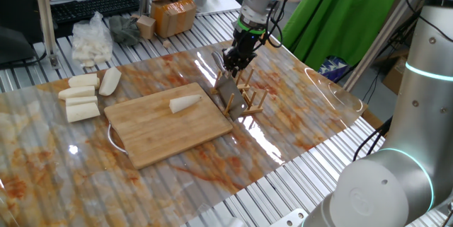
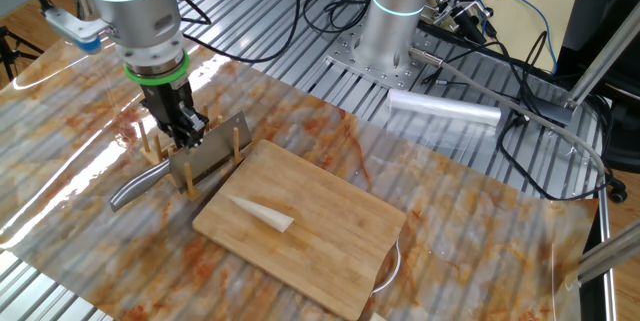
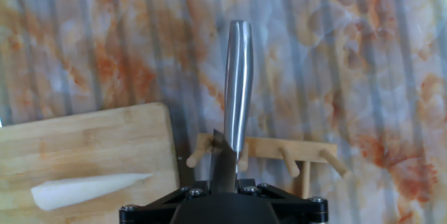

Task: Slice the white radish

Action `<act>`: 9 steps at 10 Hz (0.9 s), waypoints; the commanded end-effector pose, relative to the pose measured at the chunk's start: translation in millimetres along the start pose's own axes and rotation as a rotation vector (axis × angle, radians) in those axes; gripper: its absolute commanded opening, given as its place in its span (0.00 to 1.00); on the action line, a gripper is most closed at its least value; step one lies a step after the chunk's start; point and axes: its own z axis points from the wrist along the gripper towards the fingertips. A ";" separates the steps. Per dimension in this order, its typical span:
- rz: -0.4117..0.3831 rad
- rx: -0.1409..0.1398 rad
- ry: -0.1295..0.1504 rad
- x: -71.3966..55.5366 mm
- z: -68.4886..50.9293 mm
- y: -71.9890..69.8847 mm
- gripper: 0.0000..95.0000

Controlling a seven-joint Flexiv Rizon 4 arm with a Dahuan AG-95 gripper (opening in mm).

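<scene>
One knife (image 2: 190,166) stands in wooden rack (image 2: 178,169).

Glossy steel knife (image 3: 237,84) (smooth handle), matt wooden cutting board (image 1: 166,124).

A steel knife handle (image 3: 238,77) pointed up the frame above a wooden peg rack (image 3: 279,155). The white radish (image 3: 91,188) lay on the cutting board (image 3: 84,147) at lower left, over the marbled table (image 3: 363,56).
</scene>
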 end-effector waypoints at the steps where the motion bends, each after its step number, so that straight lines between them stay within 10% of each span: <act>1: 0.000 -0.005 -0.001 -0.5 3.3 -1.6 0.40; 9: 0.024 -0.038 -0.012 15.1 25.0 1.2 0.40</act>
